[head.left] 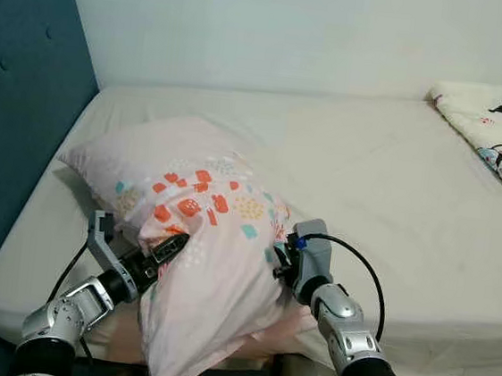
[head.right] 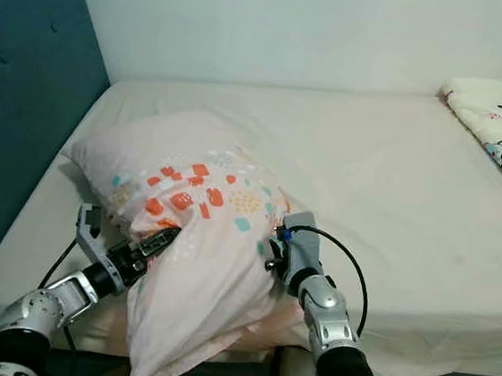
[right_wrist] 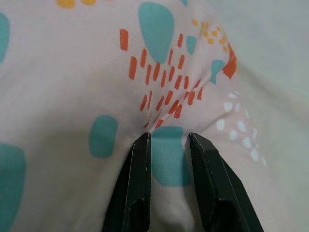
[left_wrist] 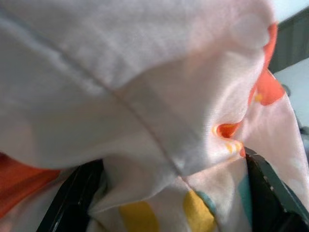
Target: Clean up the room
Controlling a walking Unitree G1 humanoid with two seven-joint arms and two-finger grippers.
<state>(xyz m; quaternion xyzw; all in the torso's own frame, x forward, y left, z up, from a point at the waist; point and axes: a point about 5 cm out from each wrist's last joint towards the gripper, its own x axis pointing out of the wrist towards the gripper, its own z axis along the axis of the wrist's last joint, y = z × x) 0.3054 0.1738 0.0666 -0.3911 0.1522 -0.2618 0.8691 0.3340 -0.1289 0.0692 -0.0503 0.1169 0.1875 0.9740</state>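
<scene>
While both touch pillow (head.left: pixel 198 263), left hand (head.left: pixel 169 249), right hand (right_wrist: pixel 168 145), cream bed (head.left: pixel 385 193) w/ teal headboard (head.left: pixel 15 127).

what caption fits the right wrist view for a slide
Right gripper pinching a fold of the patterned pink pillow between its two black fingers.

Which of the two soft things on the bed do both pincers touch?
The pink pillow near the blue headboard, not the cartoon blanket in the far corner.

One patterned pillow (head.left: pixel 199 254), one bed (head.left: pixel 369 173), one cartoon-print blanket (head.left: pixel 500 129), one blue headboard (head.left: pixel 15 127); two grippers, left gripper (head.left: pixel 171 247) and right gripper (head.left: pixel 278 252).
</scene>
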